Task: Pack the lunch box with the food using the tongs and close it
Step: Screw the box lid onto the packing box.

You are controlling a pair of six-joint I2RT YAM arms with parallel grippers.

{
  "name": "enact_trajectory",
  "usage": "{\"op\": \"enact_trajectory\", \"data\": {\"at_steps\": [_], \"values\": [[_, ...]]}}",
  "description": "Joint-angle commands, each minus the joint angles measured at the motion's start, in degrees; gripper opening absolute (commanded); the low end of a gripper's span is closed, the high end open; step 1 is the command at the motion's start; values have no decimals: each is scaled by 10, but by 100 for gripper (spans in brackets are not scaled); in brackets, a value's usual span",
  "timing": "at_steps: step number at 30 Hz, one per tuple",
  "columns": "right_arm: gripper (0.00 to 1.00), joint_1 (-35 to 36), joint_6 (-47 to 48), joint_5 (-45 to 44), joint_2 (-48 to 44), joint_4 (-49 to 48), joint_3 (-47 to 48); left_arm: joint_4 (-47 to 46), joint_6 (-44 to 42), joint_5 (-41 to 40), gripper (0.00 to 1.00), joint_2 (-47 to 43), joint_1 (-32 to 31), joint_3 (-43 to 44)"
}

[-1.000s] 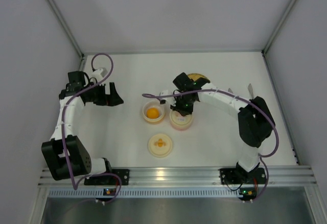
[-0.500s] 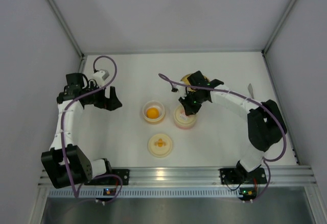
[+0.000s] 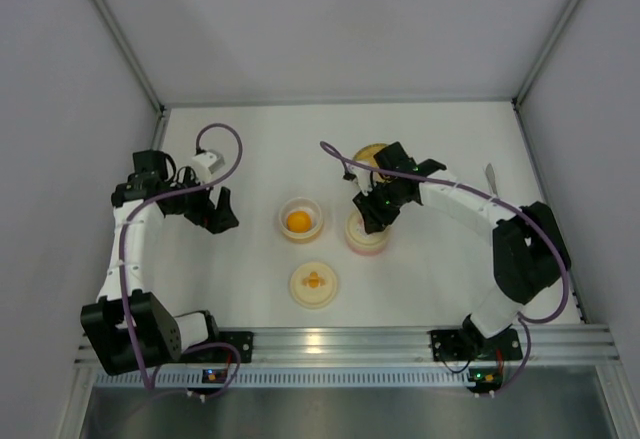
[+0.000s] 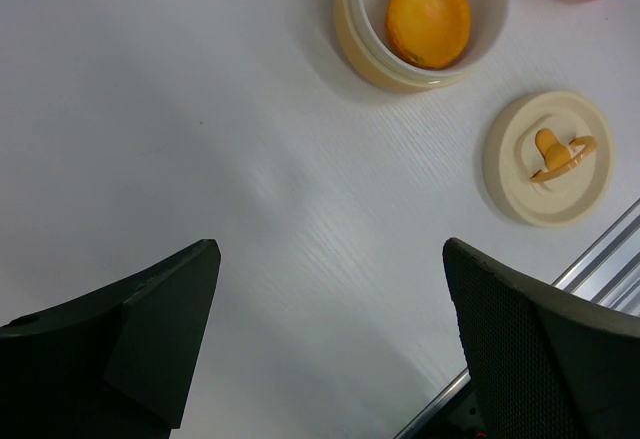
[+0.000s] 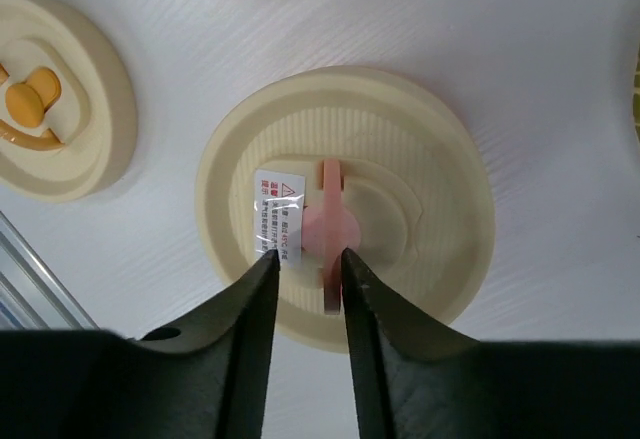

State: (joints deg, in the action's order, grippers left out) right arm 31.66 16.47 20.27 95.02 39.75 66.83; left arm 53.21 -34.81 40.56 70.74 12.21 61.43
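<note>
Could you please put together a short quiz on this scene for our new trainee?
1. What lies in the open yellow container? A) an orange ball B) a sushi piece C) nothing
2. True or false: the left gripper holds the tongs.
3. What colour is the handle on the cream lid that the right gripper straddles?
Key: 1 A. 2 False: it is open and empty. 3 Pink.
</note>
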Motion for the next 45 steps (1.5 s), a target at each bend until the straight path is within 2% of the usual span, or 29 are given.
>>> {"op": "enact_trajectory", "data": {"at_steps": [1, 3, 6, 11, 20, 31, 34, 35, 38, 41, 45], "values": [[36, -13, 6, -85, 74, 144, -56, 44, -75, 41, 98, -23, -11, -1], [45, -12, 8, -83, 74, 149, -47, 60, -88, 46, 98, -27, -20, -2], [52, -13, 11, -76, 68, 159, -27, 72, -104, 27, 98, -30, -60, -9], [53, -13, 29, -74, 44, 172, 12, 50, -83, -6, 98, -43, -118, -24], [52, -19, 54, -103, -20, 179, 64, 23, -40, 5, 98, -34, -119, -6], [52, -17, 86, -7, -86, 176, 109, 14, -18, 20, 98, -26, -119, 5], [39, -17, 95, 13, -95, 175, 107, 12, -14, 19, 98, -24, -119, 8], [26, -18, 97, 17, -96, 176, 106, 11, -13, 18, 98, -23, -119, 9], [6, -16, 101, 36, -84, 190, 112, 8, -7, 16, 98, -19, -119, 13], [0, -13, 98, 50, -60, 201, 117, 2, -1, 19, 98, -12, -119, 17], [0, -13, 97, 50, -25, 186, 111, -2, 9, 25, 98, -6, -119, 23]]}}
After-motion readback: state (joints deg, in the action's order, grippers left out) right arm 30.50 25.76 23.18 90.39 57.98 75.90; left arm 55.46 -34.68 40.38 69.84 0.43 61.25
